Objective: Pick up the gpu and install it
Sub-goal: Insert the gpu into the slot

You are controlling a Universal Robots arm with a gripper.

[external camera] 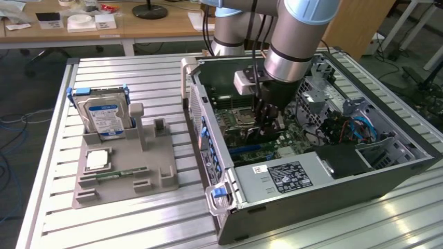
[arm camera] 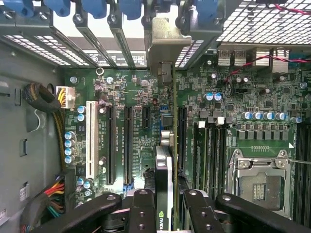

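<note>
**GPU on edge over the motherboard**

The gpu [arm camera: 164,184] is a thin circuit card seen edge-on in the wrist view: a slim dark strip with a green board edge on one side and a small green logo on its black face near the near end. Its silvery metal end bracket [arm camera: 166,43] is bent at the far end and sits against the row of rear slot openings of the case. The card stands upright on its long edge, running lengthwise above the green motherboard, parallel to the black expansion slots. In the exterior view it sits inside the open case near its centre [external camera: 258,136], largely hidden there.
</note>
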